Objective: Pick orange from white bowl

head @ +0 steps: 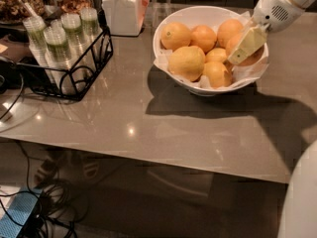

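Note:
The white bowl point(168, 29), lined with crinkled white paper, stands on the grey table at the back right and holds several round fruits. The orange point(229, 31), the deepest in colour, lies at the bowl's back right among paler yellow-orange fruits. My gripper point(246, 46) reaches in from the upper right. Its pale yellow tip lies inside the bowl's right side, right against the orange. It covers part of another orange-coloured fruit beneath it.
A big yellowish fruit point(186, 62) lies at the bowl's front left. A white lidded jar point(124, 11) stands left of the bowl. A black wire rack point(74, 76) with green-filled cups point(55, 41) sits at the far left. Cables lie on the floor below.

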Available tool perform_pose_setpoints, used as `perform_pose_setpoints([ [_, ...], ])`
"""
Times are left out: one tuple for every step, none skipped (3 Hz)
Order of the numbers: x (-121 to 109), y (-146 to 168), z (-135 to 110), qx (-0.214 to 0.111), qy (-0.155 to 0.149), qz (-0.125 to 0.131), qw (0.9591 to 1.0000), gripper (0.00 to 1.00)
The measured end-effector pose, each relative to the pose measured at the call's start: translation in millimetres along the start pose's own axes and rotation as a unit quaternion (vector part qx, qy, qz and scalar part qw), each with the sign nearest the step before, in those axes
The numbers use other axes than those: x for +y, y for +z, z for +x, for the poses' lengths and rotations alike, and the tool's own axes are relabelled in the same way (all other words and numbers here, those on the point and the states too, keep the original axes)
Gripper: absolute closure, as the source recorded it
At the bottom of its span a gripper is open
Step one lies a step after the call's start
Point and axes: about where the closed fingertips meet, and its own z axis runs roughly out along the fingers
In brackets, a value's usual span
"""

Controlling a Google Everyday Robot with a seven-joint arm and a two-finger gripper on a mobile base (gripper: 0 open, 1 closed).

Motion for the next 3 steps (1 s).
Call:
perform_pose_setpoints([
  [5, -35, -11, -0.037, -0.025, 0.024, 0.9987, 1.00],
  [17, -69, -7, -0.082, -0.029, 0.037, 0.9955, 1.00],
  [48, -117, 12, -0.135, -0.021, 0.060, 0.9888, 1.00],
])
